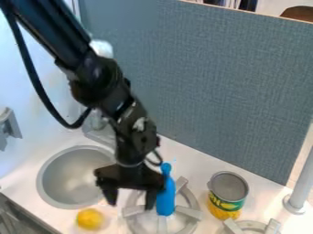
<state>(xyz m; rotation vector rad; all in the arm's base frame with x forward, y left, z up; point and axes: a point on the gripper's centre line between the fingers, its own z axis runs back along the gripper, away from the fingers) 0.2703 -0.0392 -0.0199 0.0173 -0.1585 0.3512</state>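
I hang over the front of the counter (pixel 198 165), my arm (pixel 92 75) slanting in from the upper left of the camera view, with a black cable (pixel 38 84) looping beside it. My claw (pixel 130 199) points down and is open, its two fingers well apart: one is near the rim of the sink (pixel 78 179), the other over the near burner (pixel 196 220). Right beside that second finger is a blue bottle-like thing (pixel 165 199), upright on the burner, with a narrow neck and a rounded top; I cannot tell whether my finger touches it. A yellow, lemon-like thing (pixel 90 219) lies on the counter just in front of the round grey basin, to the left of the burner in the view. To the right of the blue thing, well apart from my claw, stands a can (pixel 227 197) with a yellow and green label and a grey top. Part of another burner (pixel 250 225) shows below and to the right of the can, and a pale grey post (pixel 300 185) rises at the right edge. A faucet (pixel 98 122) sits behind the sink, partly hidden by my arm, and a blue-grey panel (pixel 214 82) stands along the back.
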